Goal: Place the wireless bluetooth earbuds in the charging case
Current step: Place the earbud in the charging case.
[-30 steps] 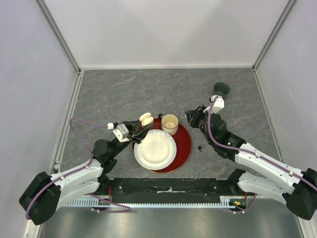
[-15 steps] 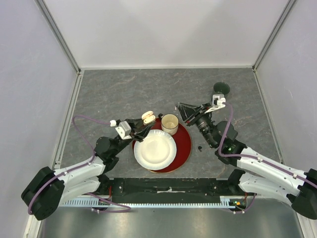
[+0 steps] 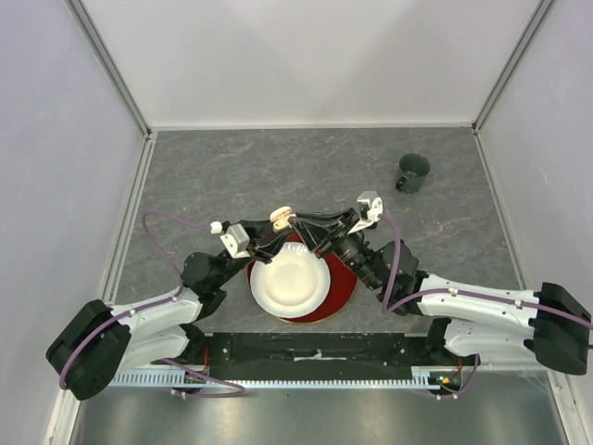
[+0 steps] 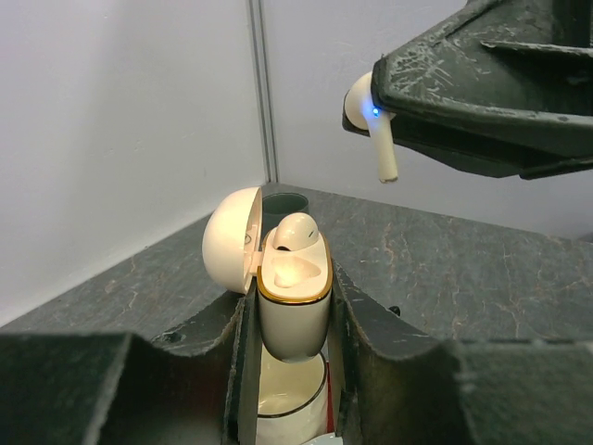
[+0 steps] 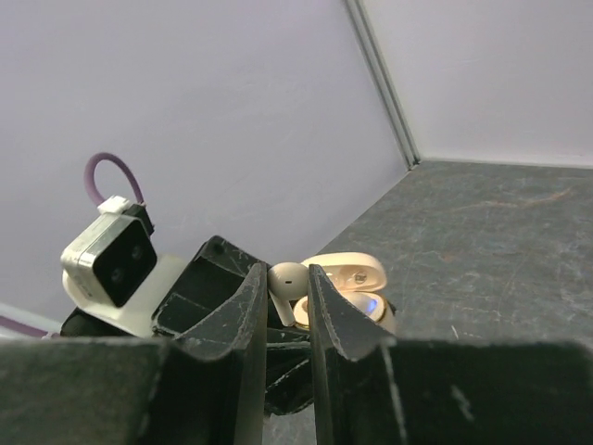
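The right claw (image 5: 289, 289) is pressed together on a white earbud (image 5: 283, 278), stem pointing down; a blue light glows on the bud in the left wrist view. The bud hangs above the charging case (image 4: 295, 324), a little to one side, not touching it. The left claw (image 4: 293, 298) pinches that case upright. Its lid (image 4: 232, 239) is swung open and a second white earbud (image 4: 295, 232) sits in one pocket. Beneath lies a white plate (image 3: 289, 283) on a red plate (image 3: 346, 269). A dark mug (image 3: 413, 172) stands well apart on the counter (image 3: 232, 176).

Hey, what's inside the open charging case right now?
One white earbud sits in the charging case; the slot beside it looks empty. The left claw covers the case's lower body.
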